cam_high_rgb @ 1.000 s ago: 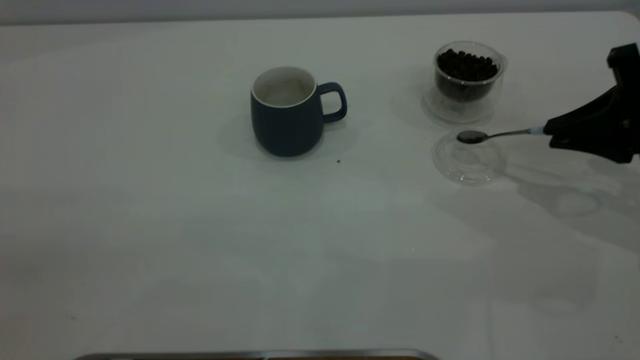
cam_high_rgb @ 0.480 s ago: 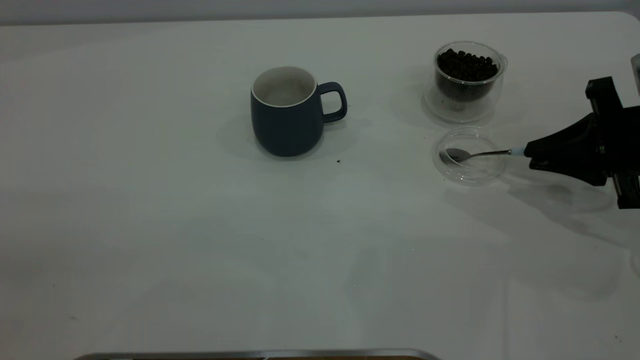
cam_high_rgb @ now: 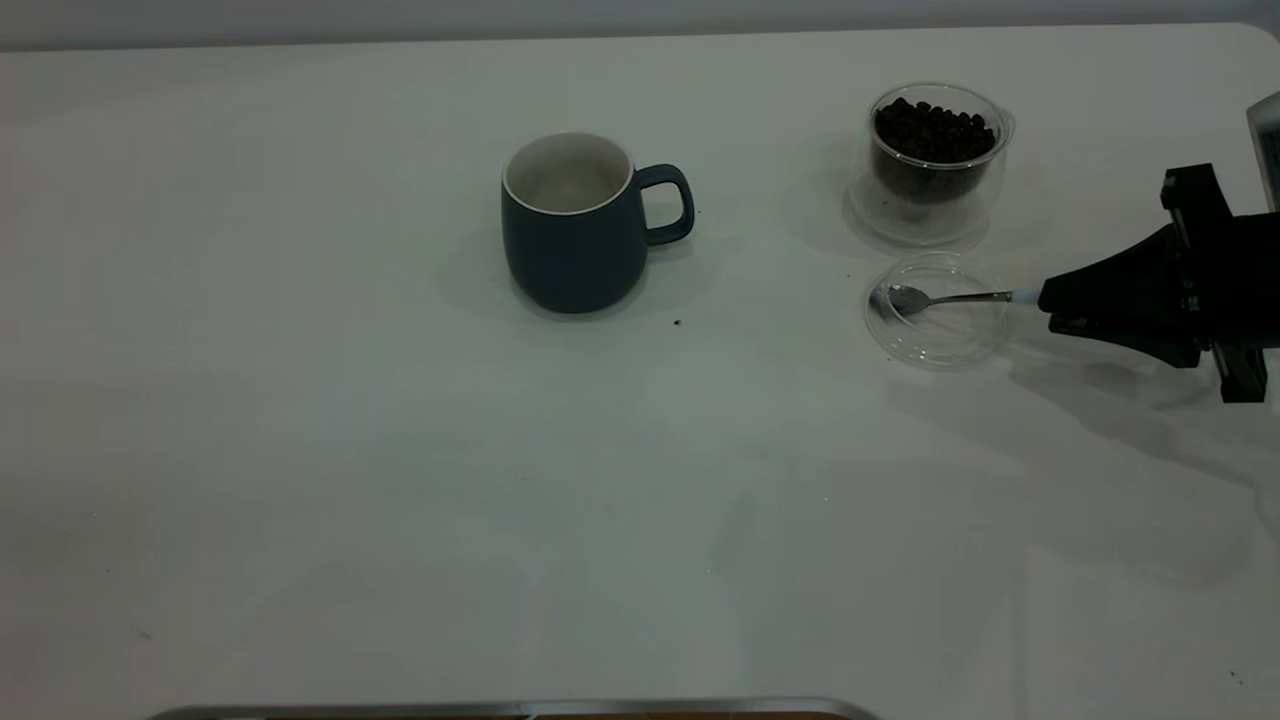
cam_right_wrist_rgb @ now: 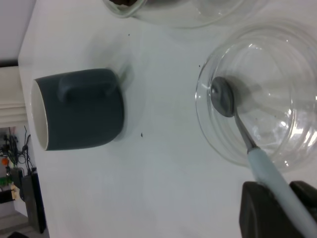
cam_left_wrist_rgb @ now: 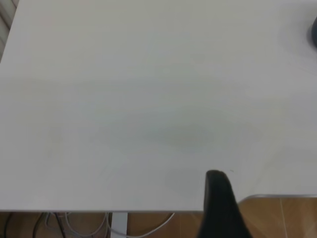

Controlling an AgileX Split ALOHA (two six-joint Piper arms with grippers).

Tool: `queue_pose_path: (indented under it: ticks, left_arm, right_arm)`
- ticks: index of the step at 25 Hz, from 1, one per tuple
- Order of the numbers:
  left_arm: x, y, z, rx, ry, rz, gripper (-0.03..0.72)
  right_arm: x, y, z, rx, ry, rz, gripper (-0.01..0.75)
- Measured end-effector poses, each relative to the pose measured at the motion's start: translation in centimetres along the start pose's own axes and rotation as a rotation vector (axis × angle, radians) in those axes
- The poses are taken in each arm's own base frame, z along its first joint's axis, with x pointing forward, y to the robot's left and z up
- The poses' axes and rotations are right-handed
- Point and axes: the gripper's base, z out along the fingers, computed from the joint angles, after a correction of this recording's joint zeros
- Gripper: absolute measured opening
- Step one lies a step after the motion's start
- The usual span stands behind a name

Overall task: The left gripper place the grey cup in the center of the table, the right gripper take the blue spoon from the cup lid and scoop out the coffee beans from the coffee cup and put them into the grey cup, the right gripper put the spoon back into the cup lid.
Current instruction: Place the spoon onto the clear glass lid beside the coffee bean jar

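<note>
The grey cup [cam_high_rgb: 570, 240] stands upright near the middle of the table [cam_high_rgb: 300, 450], handle toward the right; it also shows in the right wrist view [cam_right_wrist_rgb: 81, 109]. The coffee cup [cam_high_rgb: 935, 170] at the back right holds the coffee beans [cam_high_rgb: 935, 130]. The cup lid [cam_high_rgb: 950, 340] lies just in front of it. My right gripper [cam_high_rgb: 1045, 305] is shut on the blue spoon [cam_high_rgb: 950, 298] by its pale handle [cam_right_wrist_rgb: 270, 173]. The spoon's bowl [cam_right_wrist_rgb: 223, 96] rests inside the lid [cam_right_wrist_rgb: 297, 74] and looks empty. My left gripper [cam_left_wrist_rgb: 218, 203] hangs over the table's near edge, away from everything.
A tiny dark speck [cam_high_rgb: 677, 322] lies on the table right of the grey cup. A metal strip [cam_high_rgb: 520, 708] runs along the table's front edge. The left and front parts of the table are bare white.
My right gripper has moved down and to the left with the spoon. The spoon's bowl, which hovered above the lid's far rim, now lies inside the lid.
</note>
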Motion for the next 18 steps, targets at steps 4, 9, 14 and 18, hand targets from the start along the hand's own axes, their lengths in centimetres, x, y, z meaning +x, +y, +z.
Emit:
queue_pose_path:
  ticks: [4, 9, 14, 18]
  left_arm:
    - [0.0, 0.0, 0.0, 0.0, 0.0, 0.0, 0.548]
    - [0.0, 0.0, 0.0, 0.0, 0.0, -0.001, 0.548]
    - [0.0, 0.0, 0.0, 0.0, 0.0, -0.003, 0.548]
    - [0.0, 0.0, 0.0, 0.0, 0.0, -0.003, 0.548]
  right_arm:
    - [0.0, 0.0, 0.0, 0.0, 0.0, -0.024, 0.112]
    - [0.0, 0.0, 0.0, 0.0, 0.0, -0.023, 0.183]
    - [0.0, 0.03, 0.0, -0.004, 0.0, -0.022, 0.434]
    - [0.01, -0.05, 0.0, 0.005, 0.001, 0.036, 0.642]
